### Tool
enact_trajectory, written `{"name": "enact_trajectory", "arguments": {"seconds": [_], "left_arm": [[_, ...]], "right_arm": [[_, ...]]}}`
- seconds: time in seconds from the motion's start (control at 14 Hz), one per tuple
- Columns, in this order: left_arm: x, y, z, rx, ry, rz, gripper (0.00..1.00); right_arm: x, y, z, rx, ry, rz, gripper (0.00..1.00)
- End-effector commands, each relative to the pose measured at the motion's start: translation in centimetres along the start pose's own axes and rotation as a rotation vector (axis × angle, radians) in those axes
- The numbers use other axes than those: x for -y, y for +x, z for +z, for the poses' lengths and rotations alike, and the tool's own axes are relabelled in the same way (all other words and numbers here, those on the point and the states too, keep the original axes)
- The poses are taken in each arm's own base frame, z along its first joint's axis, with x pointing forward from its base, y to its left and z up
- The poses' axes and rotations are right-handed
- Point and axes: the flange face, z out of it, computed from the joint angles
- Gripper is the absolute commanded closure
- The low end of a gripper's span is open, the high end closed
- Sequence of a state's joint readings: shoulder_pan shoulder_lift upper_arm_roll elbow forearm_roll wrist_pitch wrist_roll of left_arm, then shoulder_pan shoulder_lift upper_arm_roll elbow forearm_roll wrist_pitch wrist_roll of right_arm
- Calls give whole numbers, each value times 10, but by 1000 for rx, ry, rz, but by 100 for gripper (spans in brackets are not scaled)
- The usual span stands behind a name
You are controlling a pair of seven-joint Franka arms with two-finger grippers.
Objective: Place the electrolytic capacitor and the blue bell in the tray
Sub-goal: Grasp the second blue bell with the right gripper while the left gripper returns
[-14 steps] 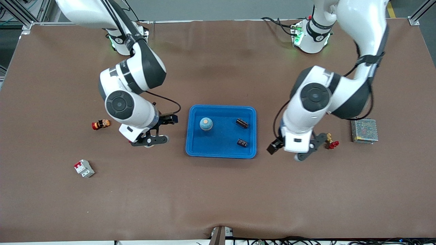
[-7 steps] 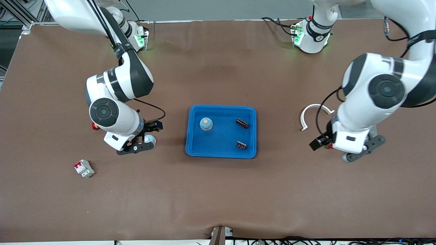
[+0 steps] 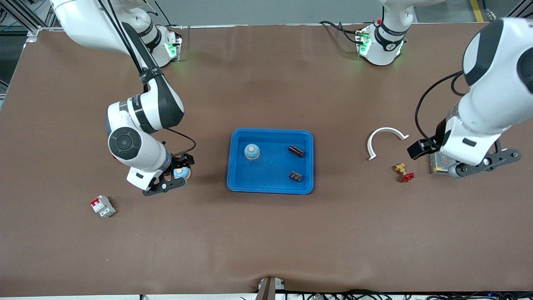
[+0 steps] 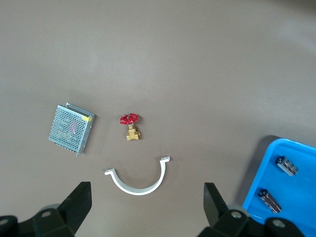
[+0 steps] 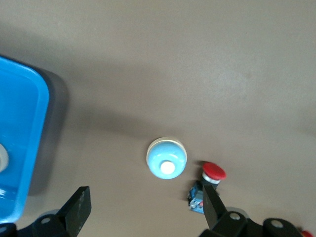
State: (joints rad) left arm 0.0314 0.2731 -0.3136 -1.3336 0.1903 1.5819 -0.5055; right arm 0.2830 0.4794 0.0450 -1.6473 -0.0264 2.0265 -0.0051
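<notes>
Right gripper point(image 3: 174, 180) hangs open over a blue bell point(image 5: 167, 158), at nine o'clock from the tray point(image 3: 239, 183); left gripper point(image 3: 485, 162), open, seemingly over the mesh box point(image 4: 71, 129).

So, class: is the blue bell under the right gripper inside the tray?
No: that blue bell sits on the bare table, apart from the tray.

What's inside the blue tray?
The tray holds one blue bell and two small dark capacitors, lying apart. Another blue bell sits outside on the table. Nothing covers the tray's floor.
</notes>
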Motion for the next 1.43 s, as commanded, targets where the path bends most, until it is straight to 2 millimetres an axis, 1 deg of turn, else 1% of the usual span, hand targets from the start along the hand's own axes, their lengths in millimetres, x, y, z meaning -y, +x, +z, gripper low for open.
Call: {"name": "enact_trajectory", "arguments": {"seconds": [0.0, 0.07, 0.14, 0.21, 0.29, 0.36, 0.43, 0.5, 0.64, 0.78, 0.93, 1.14, 1.35], "left_arm": [[20, -23, -32, 10, 3, 94, 0], [34, -28, -38, 33, 7, 115, 0], [44, -37, -44, 56, -17, 116, 0], [58, -43, -52, 66, -38, 93, 0], [69, -46, -55, 79, -34, 84, 0], [79, -54, -58, 82, -24, 111, 0], [92, -58, -58, 85, -23, 129, 0], [101, -60, -59, 90, -43, 137, 0], [106, -71, -59, 88, -52, 164, 0], [107, -79, -58, 69, -54, 164, 0], [108, -75, -60, 54, -65, 164, 0], [107, -71, -54, 56, -47, 145, 0], [98, -74, -60, 44, -56, 178, 0]], "right_arm": [[-17, -3, 5, -18, -14, -101, 0], [-22, -4, 11, -32, -14, -131, 0], [-23, -5, 17, -45, -17, -167, 0], [-26, -6, 23, -62, -19, -192, 0], [-27, -7, 30, -76, -28, -221, 0], [-32, -9, 38, -90, -39, -234, 0], [-36, -12, 47, -105, -46, -245, 0], [-35, -15, 57, -118, -47, -264, 0], [-35, -21, 73, -130, -47, -271, 0], [-33, -26, 84, -126, -44, -274, 0], [-31, -32, 95, -128, -43, -276, 0], [-29, -37, 102, -121, -40, -280, 0], [-21, -40, 108, -127, -39, -289, 0]]}}
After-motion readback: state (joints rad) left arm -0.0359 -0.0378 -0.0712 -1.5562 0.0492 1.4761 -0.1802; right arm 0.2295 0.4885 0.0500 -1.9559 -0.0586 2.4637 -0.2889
